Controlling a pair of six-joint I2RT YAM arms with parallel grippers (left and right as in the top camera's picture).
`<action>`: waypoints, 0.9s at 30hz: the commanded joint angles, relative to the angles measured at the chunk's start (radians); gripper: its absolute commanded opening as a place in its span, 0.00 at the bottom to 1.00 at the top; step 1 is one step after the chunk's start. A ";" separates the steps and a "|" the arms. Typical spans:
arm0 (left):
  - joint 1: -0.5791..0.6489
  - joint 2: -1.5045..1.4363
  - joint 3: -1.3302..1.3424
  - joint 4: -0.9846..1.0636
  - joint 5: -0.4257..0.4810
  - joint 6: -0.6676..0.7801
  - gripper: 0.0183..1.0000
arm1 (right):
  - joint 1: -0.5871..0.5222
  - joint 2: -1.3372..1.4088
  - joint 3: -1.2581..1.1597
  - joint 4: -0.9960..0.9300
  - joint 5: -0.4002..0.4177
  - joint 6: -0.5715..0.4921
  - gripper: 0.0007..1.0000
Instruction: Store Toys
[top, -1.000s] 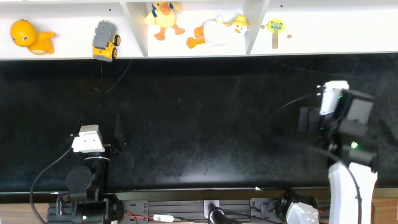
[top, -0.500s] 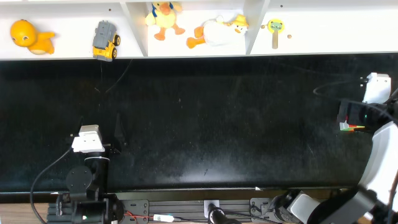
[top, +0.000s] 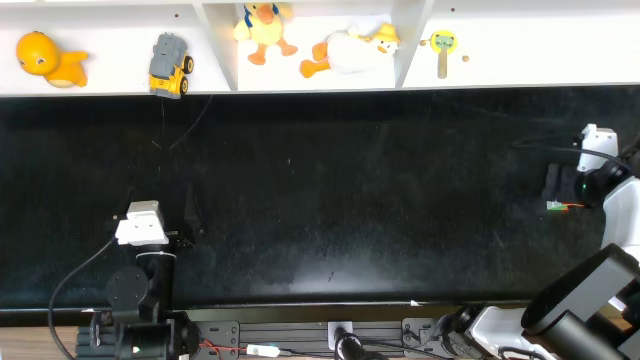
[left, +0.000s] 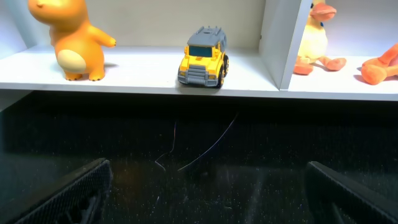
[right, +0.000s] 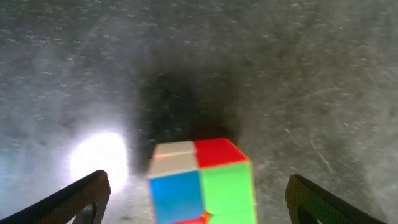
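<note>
The fingers of the right gripper (right: 198, 177) are held wide apart on either side of the multicoloured puzzle cube (right: 202, 183). The cube is left unclamped on the black worktop (top: 350, 200) near its right edge, and a grasp is probably being set up. The left gripper (left: 206, 165) is likewise spread and empty near the front left corner. It is faced toward the shelf (left: 143, 67), where a yellow truck (left: 203, 57) is already stored.

Along the far edge of the black worktop (top: 320, 180), a white divided shelf (top: 540, 50). Holds, left to right, an orange rounded figure (top: 45, 57), a yellow-and-grey toy truck (top: 170, 65), a yellow plush duck (top: 264, 28), a white plush duck lying down (top: 345, 50) and a small green-and-yellow rattle (top: 442, 47). Left end effector (top: 190, 215) at near left; right end effector (top: 555, 184) at the right edge, just beside a small green-and-red toy (top: 560, 206).
</note>
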 joint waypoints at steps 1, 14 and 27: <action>-0.006 -0.010 -0.003 -0.002 -0.001 -0.011 1.00 | -0.046 0.000 -0.024 0.011 0.020 -0.040 0.93; -0.006 -0.010 -0.003 -0.002 -0.001 -0.011 1.00 | -0.025 -0.007 -0.177 0.207 -0.001 -0.074 0.95; -0.006 -0.010 -0.003 -0.002 -0.001 -0.011 1.00 | 0.028 -0.007 -0.179 0.200 0.001 -0.025 0.50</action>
